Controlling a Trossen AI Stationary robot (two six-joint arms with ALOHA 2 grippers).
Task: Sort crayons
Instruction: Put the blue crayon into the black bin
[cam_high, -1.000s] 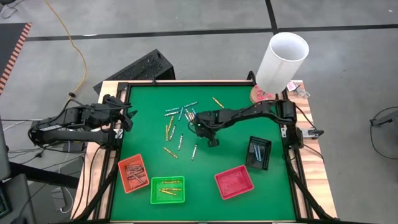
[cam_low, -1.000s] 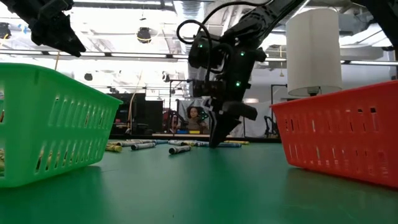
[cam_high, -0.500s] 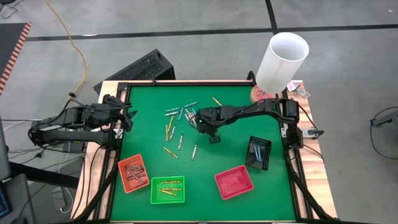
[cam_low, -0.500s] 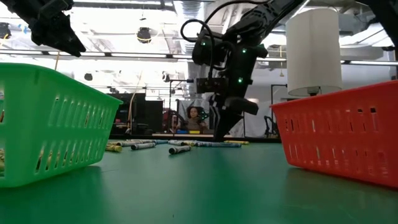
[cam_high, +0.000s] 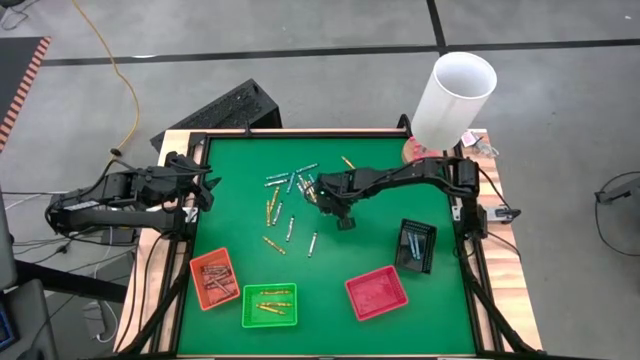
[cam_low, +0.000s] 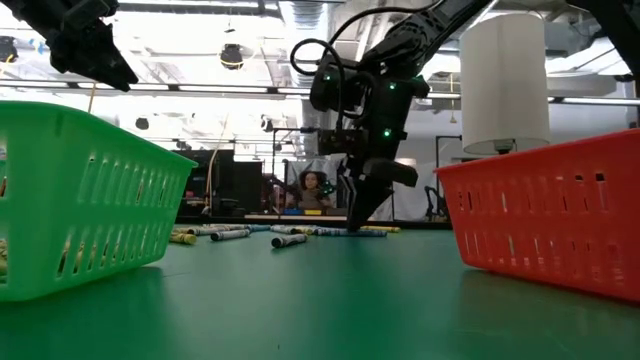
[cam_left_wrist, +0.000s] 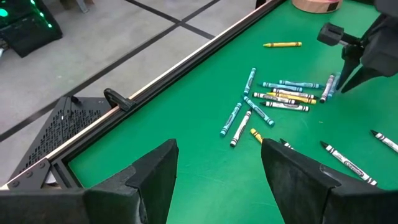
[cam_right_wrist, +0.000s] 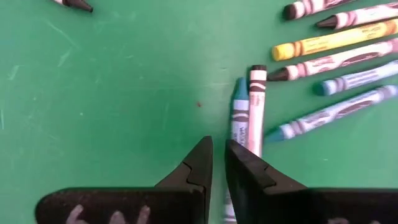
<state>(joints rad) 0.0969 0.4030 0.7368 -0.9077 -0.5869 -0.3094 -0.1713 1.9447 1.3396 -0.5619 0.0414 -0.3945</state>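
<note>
Place: a robotics lab or test hall, not a home.
Floor: bare grey concrete (cam_high: 300, 30) crossed by dark tape lines, with a yellow cable (cam_high: 120, 70) trailing over it.
Worktop: a green mat (cam_high: 330, 255) in a black frame on a wooden base, built as a fixed robot station.
Ceiling: exposed ducts and strip lights (cam_low: 210, 90) in the low view.
Background: desks with equipment and a seated person (cam_low: 313, 190) far behind the worktop.
Corner: black-and-orange hazard striping (cam_high: 22, 85) on the floor.
</note>
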